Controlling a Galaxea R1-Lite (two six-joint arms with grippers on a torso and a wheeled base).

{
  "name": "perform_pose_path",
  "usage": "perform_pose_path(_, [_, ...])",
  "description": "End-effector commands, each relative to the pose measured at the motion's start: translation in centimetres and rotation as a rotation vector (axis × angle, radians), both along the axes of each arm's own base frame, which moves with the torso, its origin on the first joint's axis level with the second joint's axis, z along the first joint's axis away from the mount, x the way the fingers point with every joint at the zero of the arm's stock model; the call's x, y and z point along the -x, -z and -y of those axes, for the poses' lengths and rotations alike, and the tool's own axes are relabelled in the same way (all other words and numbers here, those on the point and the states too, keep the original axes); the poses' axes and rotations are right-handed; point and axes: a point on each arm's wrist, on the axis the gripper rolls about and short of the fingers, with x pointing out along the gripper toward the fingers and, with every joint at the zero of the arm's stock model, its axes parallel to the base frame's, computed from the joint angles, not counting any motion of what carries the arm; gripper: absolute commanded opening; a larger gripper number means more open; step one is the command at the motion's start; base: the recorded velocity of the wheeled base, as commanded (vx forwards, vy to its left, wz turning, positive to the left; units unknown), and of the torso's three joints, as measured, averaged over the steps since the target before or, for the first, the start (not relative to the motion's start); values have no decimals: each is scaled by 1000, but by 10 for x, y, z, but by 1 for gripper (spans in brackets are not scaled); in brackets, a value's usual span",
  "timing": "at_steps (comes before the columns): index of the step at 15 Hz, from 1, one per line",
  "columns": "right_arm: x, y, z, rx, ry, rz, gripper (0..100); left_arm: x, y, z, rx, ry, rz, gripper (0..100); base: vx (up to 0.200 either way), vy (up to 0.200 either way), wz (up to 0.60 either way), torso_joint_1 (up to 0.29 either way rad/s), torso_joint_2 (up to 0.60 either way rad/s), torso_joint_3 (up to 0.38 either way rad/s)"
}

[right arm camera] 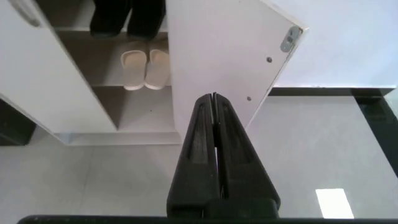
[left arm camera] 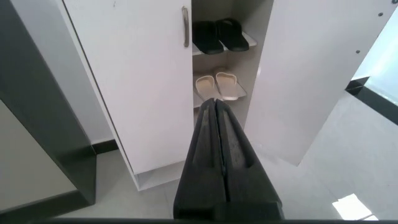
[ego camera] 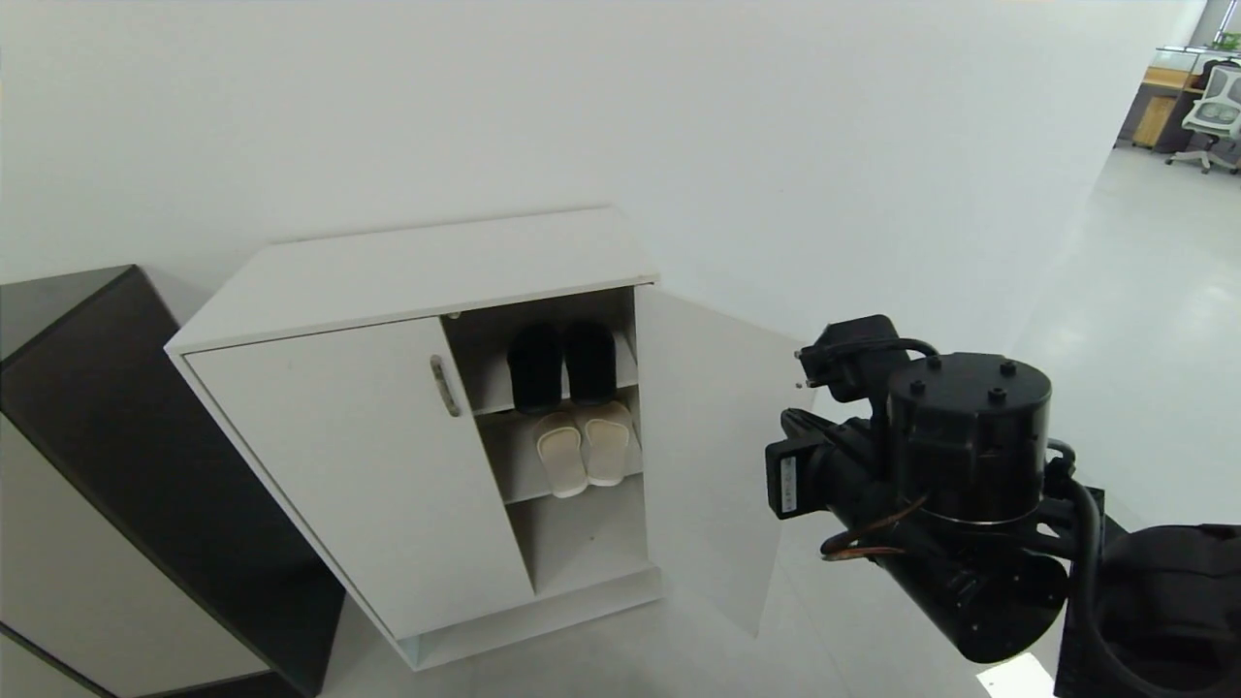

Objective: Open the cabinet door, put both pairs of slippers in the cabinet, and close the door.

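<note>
A white cabinet (ego camera: 407, 262) stands against the wall with its left door (ego camera: 359, 456) closed and its right door (ego camera: 717, 456) swung wide open. A black pair of slippers (ego camera: 562, 364) lies on the top shelf. A cream pair (ego camera: 587, 446) lies on the shelf below. My right gripper (right arm camera: 214, 99) is shut on nothing and points at the inner face of the open door (right arm camera: 224, 50), near its free edge. My left gripper (left arm camera: 216, 102) is also shut and empty. It sits in front of the cabinet opening, below the cream slippers (left arm camera: 221, 86).
A dark low cabinet (ego camera: 116, 436) stands just left of the white one. The closed door has a metal handle (ego camera: 445, 386). Bare grey floor (ego camera: 601, 650) lies in front and to the right. An office chair (ego camera: 1217, 111) is far off at the back right.
</note>
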Motion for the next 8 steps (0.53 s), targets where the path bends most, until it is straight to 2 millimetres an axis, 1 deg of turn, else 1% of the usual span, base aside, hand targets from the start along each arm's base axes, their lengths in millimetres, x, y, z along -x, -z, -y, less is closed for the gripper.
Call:
perform_pose_path(1, [-10, -15, 3, -38, 30, 32, 0, 0, 0, 0, 0, 0, -1, 0, 0, 0, 0, 0, 0, 0])
perform_pose_path(2, [-19, -22, 6, -35, 58, 30, 0, 0, 0, 0, 0, 0, -1, 0, 0, 0, 0, 0, 0, 0])
perform_pose_path(3, [-23, -26, 7, -29, 69, 24, 0, 0, 0, 0, 0, 0, -1, 0, 0, 0, 0, 0, 0, 0])
perform_pose_path(4, [-37, -40, 12, -29, 110, 2, 0, 0, 0, 0, 0, 0, -1, 0, 0, 0, 0, 0, 0, 0])
perform_pose_path(5, [-42, -47, 13, -39, 124, 0, 0, 0, 0, 0, 0, 0, -1, 0, 0, 0, 0, 0, 0, 0])
perform_pose_path(6, [-54, -61, 15, -50, 146, -6, 0, 0, 0, 0, 0, 0, -1, 0, 0, 0, 0, 0, 0, 0])
perform_pose_path(8, [-76, -68, 18, -44, 187, -24, 0, 0, 0, 0, 0, 1, -1, 0, 0, 0, 0, 0, 0, 0])
